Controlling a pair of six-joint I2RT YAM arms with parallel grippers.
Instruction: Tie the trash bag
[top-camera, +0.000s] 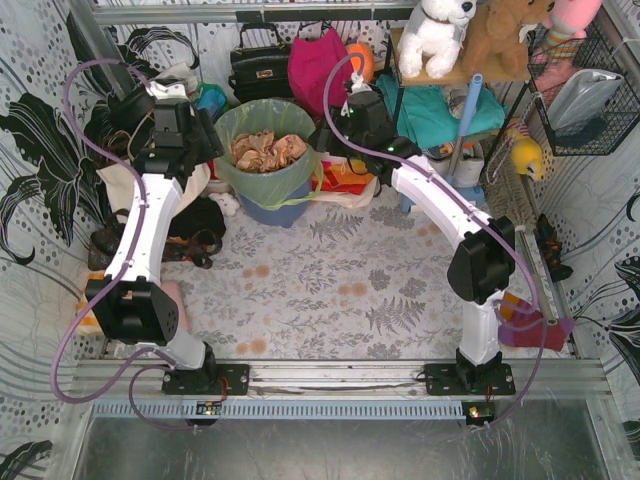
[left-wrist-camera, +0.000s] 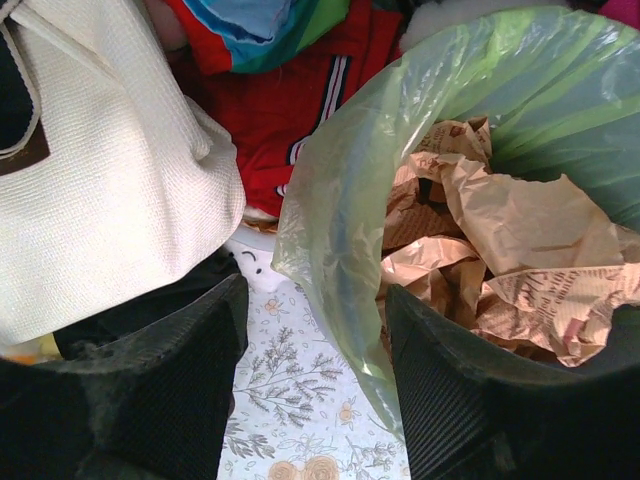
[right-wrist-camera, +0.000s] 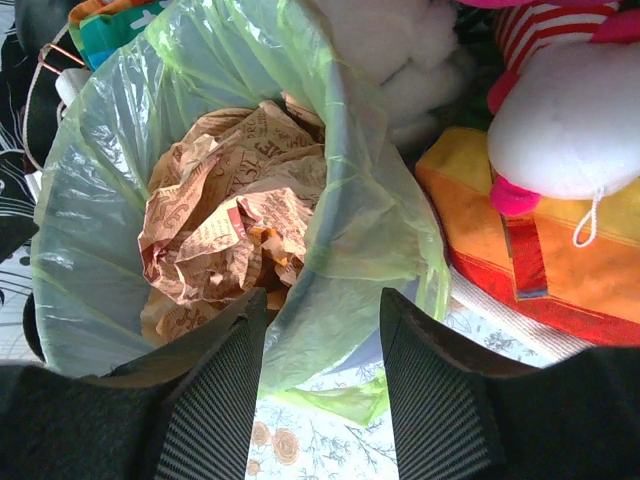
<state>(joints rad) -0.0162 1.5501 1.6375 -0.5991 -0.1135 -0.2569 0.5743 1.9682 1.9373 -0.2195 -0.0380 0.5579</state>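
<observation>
Currently an early grasp step: the trash bag (top-camera: 256, 184) sits far centre on the table, lining a round blue-grey bin (top-camera: 282, 212), with its mouth wide open and nothing gathered. The left gripper (left-wrist-camera: 315, 300) straddles the bag's left rim, jaws apart, film between them but not pinched. The right gripper (right-wrist-camera: 322, 305) does likewise at the right rim, jaws apart over the draped fold, holding nothing. Next move, as I judge it: each closes on the rim film, then they draw inward to bunch the mouth. The bag is thin, translucent light-green and wrinkly, and probably slippery. Crumpled tan printed paper (right-wrist-camera: 230, 220) fills it. The finger pads (right-wrist-camera: 215, 420) are ribbed black.
</observation>
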